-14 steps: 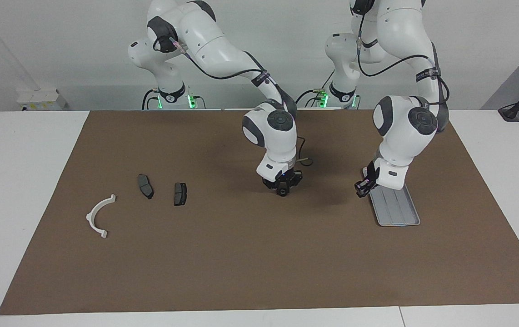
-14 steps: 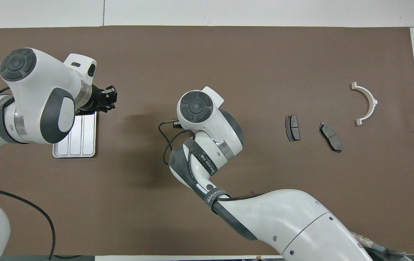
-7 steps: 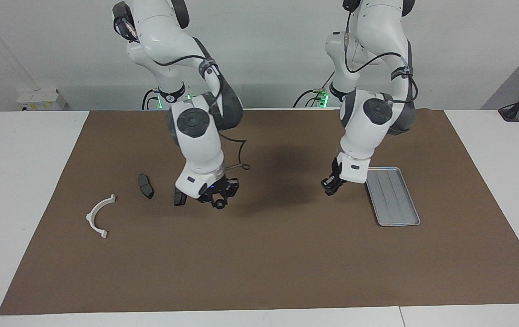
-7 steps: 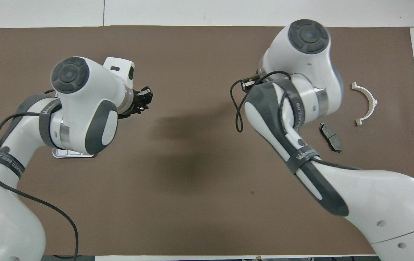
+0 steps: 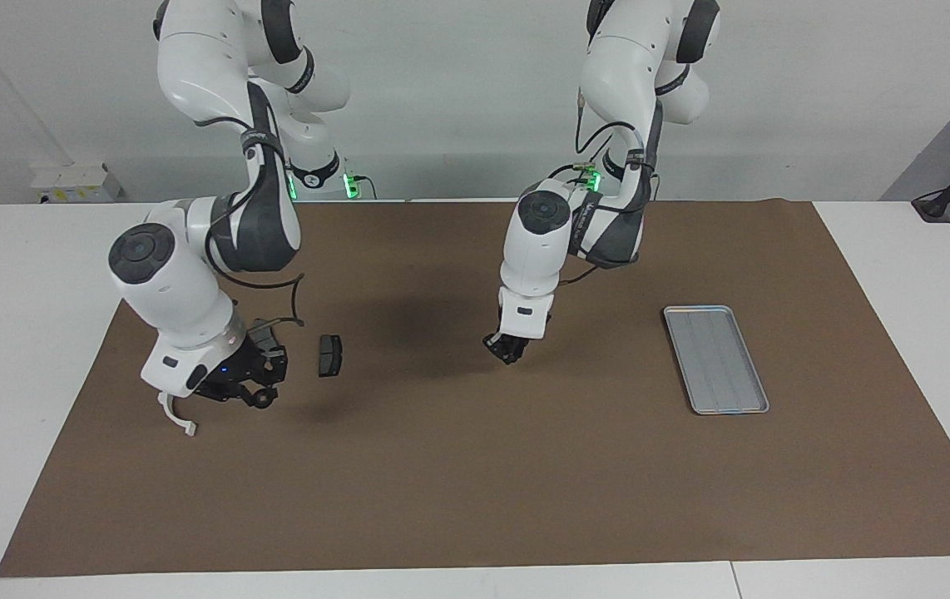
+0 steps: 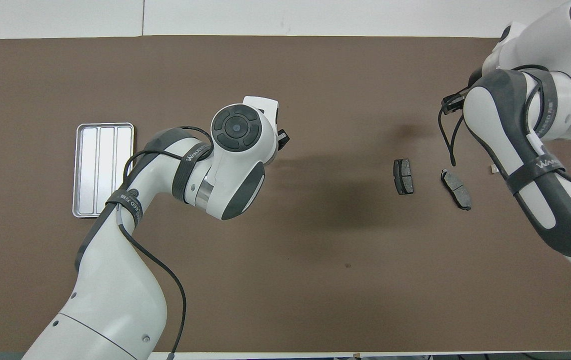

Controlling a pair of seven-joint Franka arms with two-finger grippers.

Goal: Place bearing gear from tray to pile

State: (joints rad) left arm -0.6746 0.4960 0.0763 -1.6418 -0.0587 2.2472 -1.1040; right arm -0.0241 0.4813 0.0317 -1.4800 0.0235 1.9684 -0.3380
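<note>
Facing view: the tray (image 5: 716,358) lies flat on the brown mat (image 5: 475,482) that covers the worktop (image 5: 26,274), toward the left arm's end. Its long axis runs from the robots' side outward, slightly skewed, and its ridges follow that axis. Only bare ridges show inside it. The left end effector (image 5: 511,348) hangs low over the middle of the mat, well apart from the tray and pointing down. Whether it is clenched, released or grasping anything cannot be told, and the bearing gear cannot be made out. The right end effector (image 5: 244,384) hangs low over the pile at the right arm's end, covering much of the white bracket (image 5: 178,418). Its state cannot be told either. One brake pad (image 5: 329,355) lies just beside it, toward the middle.

Overhead view: the tray (image 6: 103,170) shows its long axis running away from the robots, with three lengthwise channels. The left end effector (image 6: 281,137) peeks out under the left arm's wrist, apart from the tray. Both brake pads (image 6: 403,176) (image 6: 456,188) lie side by side, and the right arm covers the bracket beside them.
</note>
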